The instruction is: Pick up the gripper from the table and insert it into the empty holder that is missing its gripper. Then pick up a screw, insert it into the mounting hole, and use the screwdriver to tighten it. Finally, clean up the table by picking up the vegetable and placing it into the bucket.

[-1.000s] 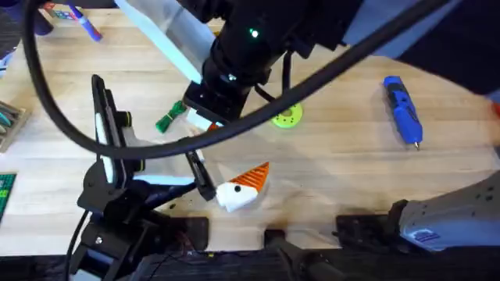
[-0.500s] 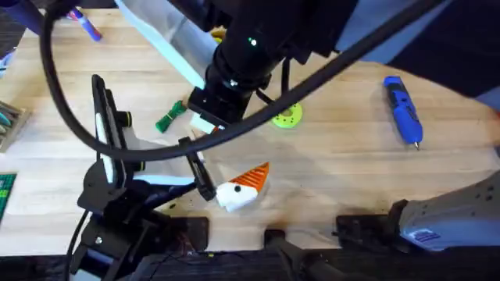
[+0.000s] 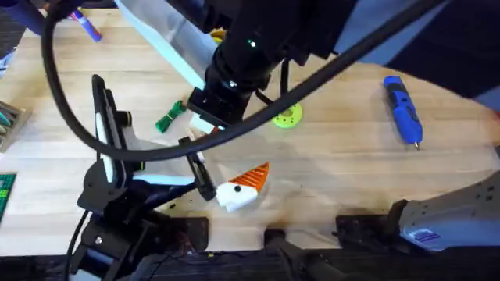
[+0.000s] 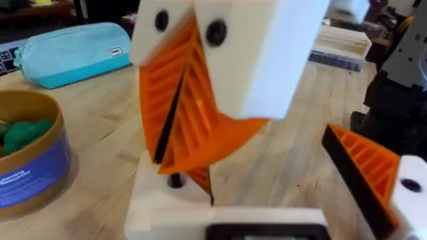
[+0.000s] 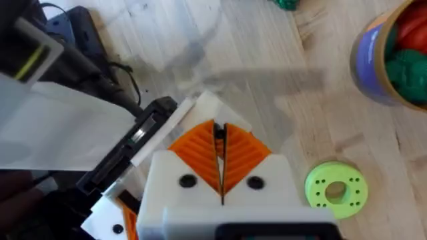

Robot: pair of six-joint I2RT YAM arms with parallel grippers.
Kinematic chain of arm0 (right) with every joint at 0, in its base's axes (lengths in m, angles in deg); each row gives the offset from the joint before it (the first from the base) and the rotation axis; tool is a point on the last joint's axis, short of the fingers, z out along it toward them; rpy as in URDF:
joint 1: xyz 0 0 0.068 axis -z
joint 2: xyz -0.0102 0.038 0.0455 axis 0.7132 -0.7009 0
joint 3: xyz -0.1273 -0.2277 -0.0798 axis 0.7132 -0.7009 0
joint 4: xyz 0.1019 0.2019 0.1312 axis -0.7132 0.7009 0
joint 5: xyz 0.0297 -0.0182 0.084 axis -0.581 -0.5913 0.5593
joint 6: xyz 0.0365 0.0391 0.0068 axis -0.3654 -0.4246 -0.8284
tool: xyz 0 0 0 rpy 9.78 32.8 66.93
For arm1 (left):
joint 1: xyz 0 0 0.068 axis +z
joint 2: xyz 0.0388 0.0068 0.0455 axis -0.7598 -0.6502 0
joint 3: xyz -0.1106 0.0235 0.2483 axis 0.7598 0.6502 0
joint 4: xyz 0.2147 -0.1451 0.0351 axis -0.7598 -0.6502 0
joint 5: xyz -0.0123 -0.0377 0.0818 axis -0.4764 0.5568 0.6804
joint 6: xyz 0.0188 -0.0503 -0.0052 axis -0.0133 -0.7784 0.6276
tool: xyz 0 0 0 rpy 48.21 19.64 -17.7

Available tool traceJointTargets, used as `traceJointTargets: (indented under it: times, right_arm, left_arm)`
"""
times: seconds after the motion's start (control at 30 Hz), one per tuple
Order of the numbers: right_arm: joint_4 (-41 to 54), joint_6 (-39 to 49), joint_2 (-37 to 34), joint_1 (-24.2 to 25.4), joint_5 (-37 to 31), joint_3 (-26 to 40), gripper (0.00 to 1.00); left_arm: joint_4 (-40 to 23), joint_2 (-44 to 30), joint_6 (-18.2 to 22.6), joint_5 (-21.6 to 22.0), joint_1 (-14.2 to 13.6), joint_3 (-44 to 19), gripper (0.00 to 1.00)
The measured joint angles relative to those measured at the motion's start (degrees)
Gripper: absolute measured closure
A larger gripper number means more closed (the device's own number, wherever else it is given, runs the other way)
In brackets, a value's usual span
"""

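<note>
From overhead, the right arm reaches across the middle of the wooden table (image 3: 351, 172) as a large dark mass, its right gripper (image 3: 205, 119) down near the table's centre. The green vegetable (image 3: 170, 117) lies just beside that gripper, and the lime-green disc (image 3: 287, 117) sits on the gripper's other side. The blue screwdriver (image 3: 402, 109) lies alone, well apart, toward the table's right side, metal tip pointing toward the near edge. The left arm stretches in from the lower left, and the left gripper (image 3: 241, 190) shows white and orange close above the wood. In the left wrist view, a white-and-orange ribbed part (image 4: 200, 100) looms close, and I cannot tell how far this gripper is open or whether it has hold of anything. A brown bucket (image 4: 30, 170) with a blue label holds green pieces, and a teal pouch (image 4: 73, 53) lies behind it. In the right wrist view, the right gripper's orange pads (image 5: 243, 155) are pressed together with a thin dark slit between them, just beside a black holder (image 5: 130, 150). The disc and the bucket lie nearby.
</note>
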Motion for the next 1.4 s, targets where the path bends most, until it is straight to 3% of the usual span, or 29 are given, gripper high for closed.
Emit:
traceJointTargets:
  times: [1.07,1.27,1.4]
  right_arm:
    - [0.0,0.0,0.0,0.0,0.0,0.0,0.995]
    - [0.1,0.2,0.0,0.0,0.0,-0.2,0.82]
    - [0.2,0.3,0.0,0.0,0.0,-0.3,0.614]
  left_arm:
    - [0.0,0.0,0.0,0.0,0.0,0.0,0.009]
    - [0.0,0.0,0.1,0.0,0.0,0.0,0.009]
    - [0.0,0.0,0.1,0.0,0.0,0.0,0.009]
